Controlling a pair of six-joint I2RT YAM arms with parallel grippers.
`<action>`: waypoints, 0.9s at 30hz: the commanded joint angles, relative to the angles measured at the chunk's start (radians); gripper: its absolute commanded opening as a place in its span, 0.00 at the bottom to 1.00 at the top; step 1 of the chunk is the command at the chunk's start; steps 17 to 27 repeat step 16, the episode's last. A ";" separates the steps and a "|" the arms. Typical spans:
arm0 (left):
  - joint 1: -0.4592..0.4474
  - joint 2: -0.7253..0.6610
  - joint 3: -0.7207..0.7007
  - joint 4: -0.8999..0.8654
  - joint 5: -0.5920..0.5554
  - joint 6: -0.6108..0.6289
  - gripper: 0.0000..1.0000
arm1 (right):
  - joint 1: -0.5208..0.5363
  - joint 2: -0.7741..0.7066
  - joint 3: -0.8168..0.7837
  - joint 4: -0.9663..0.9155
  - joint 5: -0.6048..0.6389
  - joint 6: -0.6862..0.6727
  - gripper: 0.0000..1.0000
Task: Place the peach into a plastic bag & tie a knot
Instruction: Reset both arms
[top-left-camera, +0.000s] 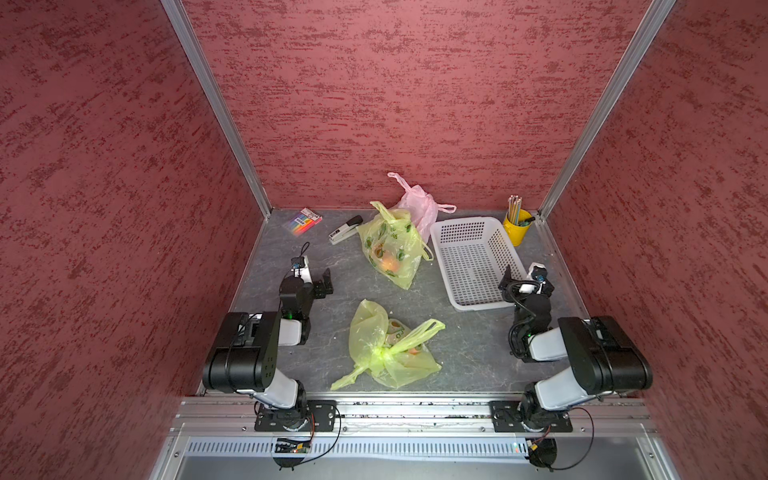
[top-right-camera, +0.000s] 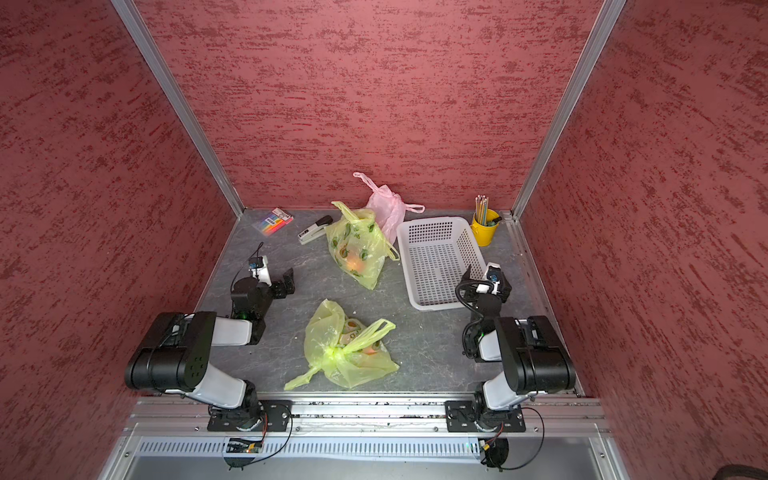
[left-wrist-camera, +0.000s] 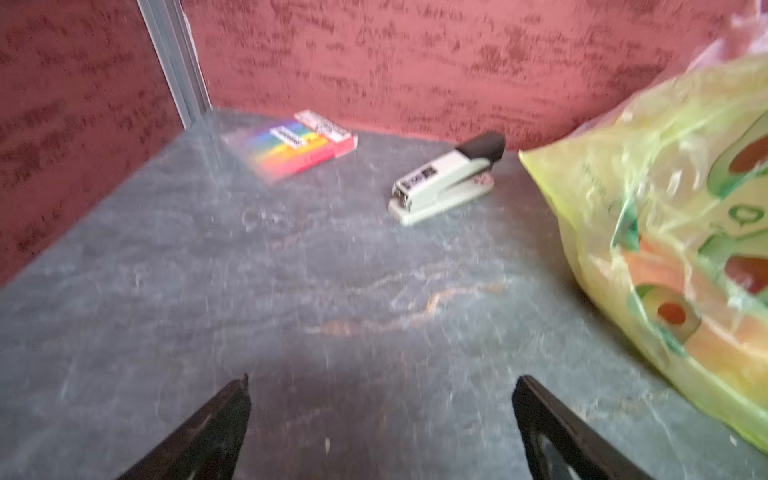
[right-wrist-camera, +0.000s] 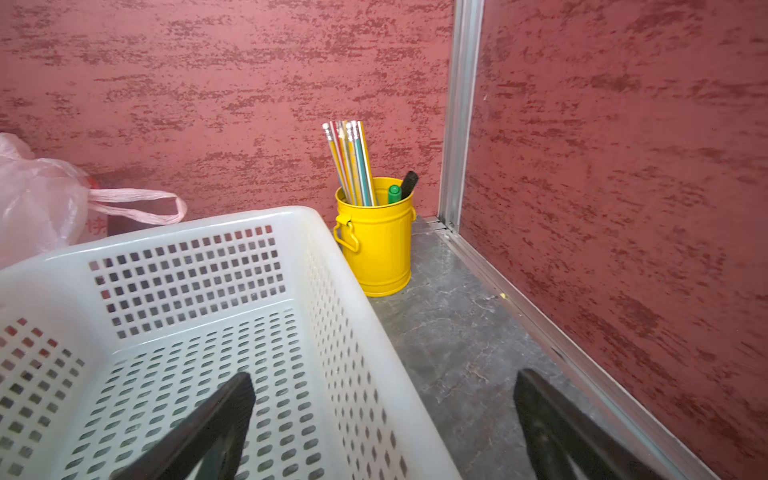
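Observation:
A yellow-green plastic bag (top-left-camera: 390, 353) lies at the front middle of the table in both top views, its handles tied in a knot (top-left-camera: 380, 353). A bit of orange fruit (top-left-camera: 414, 351) shows through it. A second yellow-green bag (top-left-camera: 388, 245) printed with avocados lies farther back, an orange peach (top-left-camera: 389, 262) visible inside; the left wrist view shows it too (left-wrist-camera: 665, 208). My left gripper (top-left-camera: 326, 282) (left-wrist-camera: 382, 380) is open over bare table, left of that bag. My right gripper (top-left-camera: 524, 277) (right-wrist-camera: 384, 376) is open, straddling the basket's wall, holding nothing.
A white perforated basket (top-left-camera: 469, 257) stands at the right, with a yellow pencil cup (top-left-camera: 517, 226) in the corner behind it. A pink bag (top-left-camera: 419, 203) lies against the back wall. A stapler (top-left-camera: 345, 230) and a rainbow packet (top-left-camera: 303, 220) lie at the back left.

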 joint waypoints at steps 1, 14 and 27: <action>0.003 -0.010 0.009 -0.034 -0.019 0.019 1.00 | -0.013 0.005 0.012 0.009 -0.052 0.020 0.99; 0.002 -0.002 0.003 -0.009 -0.023 0.020 1.00 | -0.013 0.007 0.020 -0.008 -0.059 0.020 0.99; 0.002 -0.002 0.002 -0.006 -0.023 0.020 1.00 | -0.013 0.000 0.009 0.007 -0.058 0.018 0.99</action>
